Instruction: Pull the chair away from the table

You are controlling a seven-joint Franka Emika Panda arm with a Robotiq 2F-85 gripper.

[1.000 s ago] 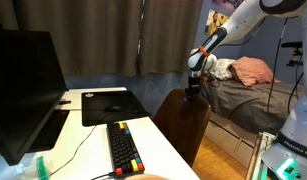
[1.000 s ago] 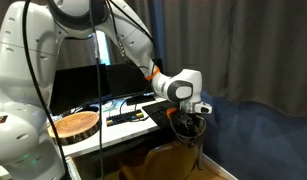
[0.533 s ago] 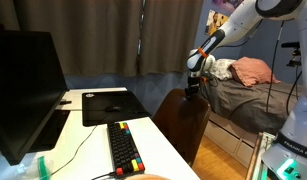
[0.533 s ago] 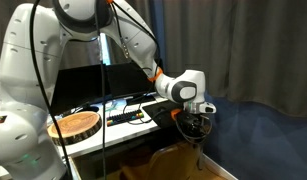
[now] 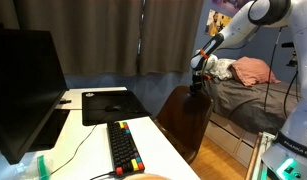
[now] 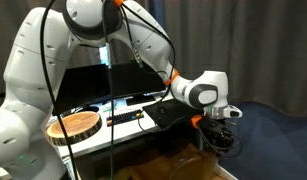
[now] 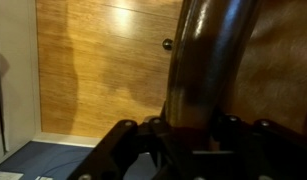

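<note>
The chair (image 5: 183, 122) is only partly yours to see. In an exterior view its dark backrest stands just beside the long edge of the table (image 5: 161, 140), between the table and the bed (image 5: 255, 98), while its seat and legs are hidden behind the backrest. In an exterior view from the arm's side, the chair is visible below the gripper (image 6: 221, 141), and I can make out its outline there. In the wrist view you get just a curved brown strip of backrest (image 7: 208, 60) over wooden floor (image 7: 103, 70); the finger pads are dark and blend into the wood. Count one chair, one table, two monitors (image 5: 23, 90), one keyboard (image 5: 123, 148), one black mat (image 5: 111, 105), one round wooden slab (image 6: 73, 126) and one arm with one gripper (image 5: 199, 86). Your gripper (image 7: 193, 142) sits at the top edge of the backrest with its jaws on either side of the wood, drawn in narrow and clamped on it; it touches nothing but the chair.
</note>
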